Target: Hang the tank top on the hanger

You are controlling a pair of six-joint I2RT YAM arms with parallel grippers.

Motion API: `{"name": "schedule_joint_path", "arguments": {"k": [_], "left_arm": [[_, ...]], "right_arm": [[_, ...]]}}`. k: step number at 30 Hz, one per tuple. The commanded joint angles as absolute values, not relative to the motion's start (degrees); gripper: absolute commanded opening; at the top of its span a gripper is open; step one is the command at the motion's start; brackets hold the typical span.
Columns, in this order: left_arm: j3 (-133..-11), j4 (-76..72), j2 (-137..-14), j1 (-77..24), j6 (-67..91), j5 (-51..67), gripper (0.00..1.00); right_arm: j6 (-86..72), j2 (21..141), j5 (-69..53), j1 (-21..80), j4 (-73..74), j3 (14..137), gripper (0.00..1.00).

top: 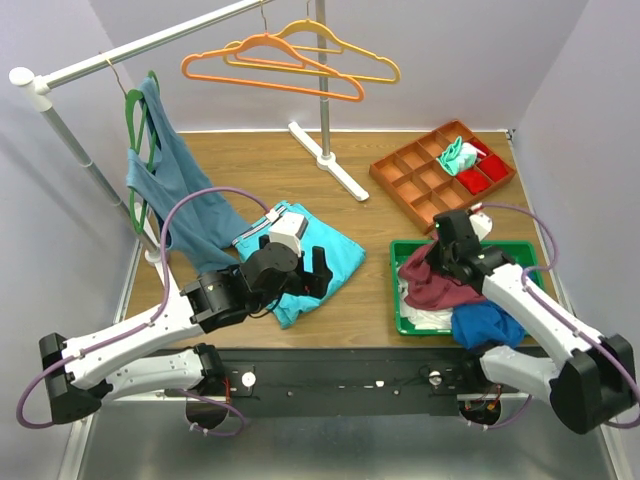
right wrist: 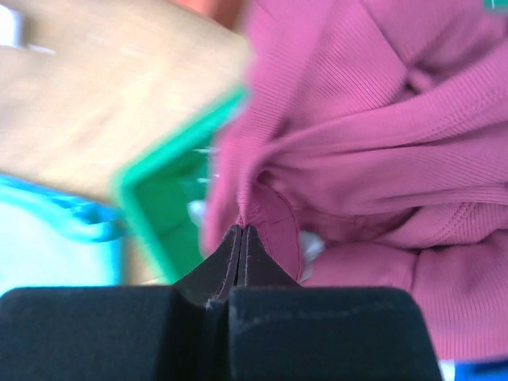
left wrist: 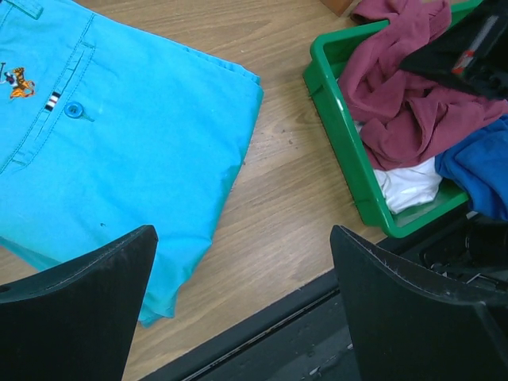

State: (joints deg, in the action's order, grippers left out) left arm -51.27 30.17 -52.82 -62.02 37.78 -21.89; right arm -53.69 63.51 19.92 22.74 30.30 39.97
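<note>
Tank top (top: 432,288) sat bunched in the green bin (top: 398,305), with the right gripper (right wrist: 240,235) pinched tight on a fold of it. Left gripper (left wrist: 242,238) was spread wide, empty. Orange hanger (top: 270,62) hung at upper centre on the rail (top: 150,41), long axis sideways. No readable writing, just a horse emblem (left wrist: 19,82) on the turquoise garment (left wrist: 119,151).

The tank top (top: 430,288) lies in the bin (top: 400,312) at lower right (atop other cloth (top: 487,325)); the hanger (top: 265,40) hangs on the rail (top: 150,41), upper centre.
</note>
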Motion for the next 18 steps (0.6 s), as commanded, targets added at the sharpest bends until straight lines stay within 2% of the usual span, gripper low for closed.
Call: {"name": "schedule_joint_path", "arguments": {"k": [1,6,10,18], "left_arm": [[-52.6,31.3,-50.5,-62.2,39.1,-25.0,0.99],[-51.8,31.5,-48.5,-62.1,41.3,-27.9,0.99],[-52.8,32.4,-48.1,-62.0,42.0,-29.9,0.99],[-59.1,35.7,-46.8,-61.4,40.9,-35.9,0.99]], "right_arm": [[-49.8,56.2,19.3,22.4,35.7,51.5,0.01],[-44.5,54.9,15.2,22.4,39.5,70.5,0.01],[-42.4,58.3,7.9,22.4,37.7,82.2,0.01],[-43.2,75.8,-13.3,22.4,33.7,109.0,0.01]]}}
